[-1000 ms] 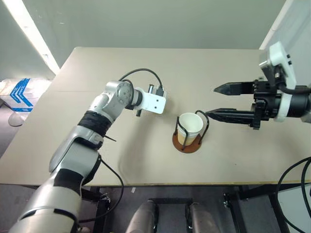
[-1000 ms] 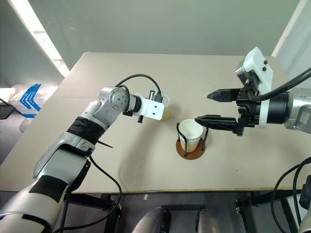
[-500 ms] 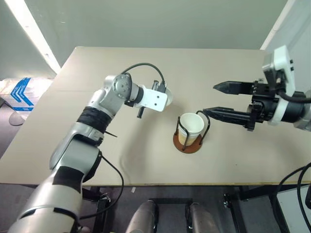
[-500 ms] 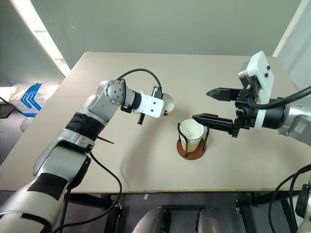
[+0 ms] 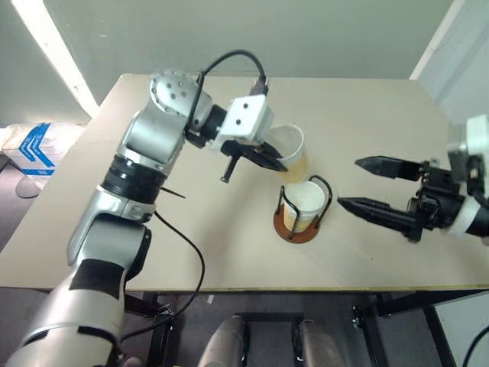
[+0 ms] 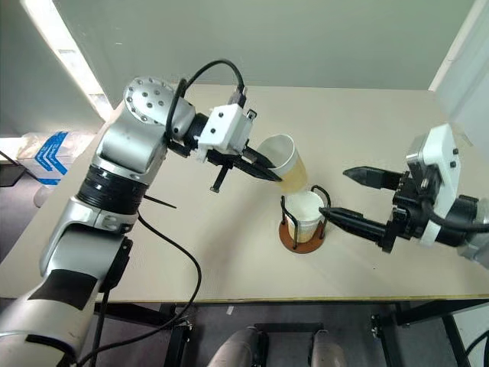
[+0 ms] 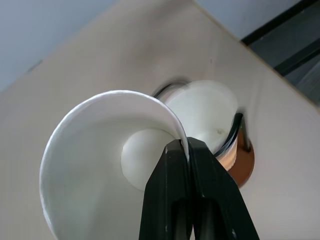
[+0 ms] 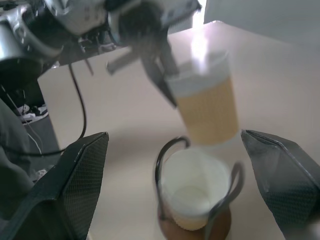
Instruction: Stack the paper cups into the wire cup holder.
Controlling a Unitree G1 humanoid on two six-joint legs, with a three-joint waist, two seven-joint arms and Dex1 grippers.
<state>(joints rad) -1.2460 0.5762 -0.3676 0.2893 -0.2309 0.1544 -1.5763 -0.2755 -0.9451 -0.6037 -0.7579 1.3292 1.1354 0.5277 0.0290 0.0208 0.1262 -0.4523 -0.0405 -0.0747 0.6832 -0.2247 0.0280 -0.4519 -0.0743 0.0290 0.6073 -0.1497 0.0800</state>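
- Near the counter's middle [image 5: 191, 252]: round reddish-brown base disc with two upright black wire loops, the wire cup holder [image 5: 302, 216], already carrying one tapered paper cup, white inside and tan outside [image 5: 304, 200], seated upright between the loops.
- Just above and beside that holder: second matching paper cup [image 5: 290, 151], off the counter, tilted, base aimed toward the seated cup's mouth, likely for nesting.
- On that cup's rim: left claw [image 7: 186, 150], clenched, one black finger inside the wall and one outside, a pinch leaving the base free to drop in.
- Well to the holder's other side: right claw [image 5: 374, 186], fingers spread wide, grasping nothing, apparently held clear of the descent.
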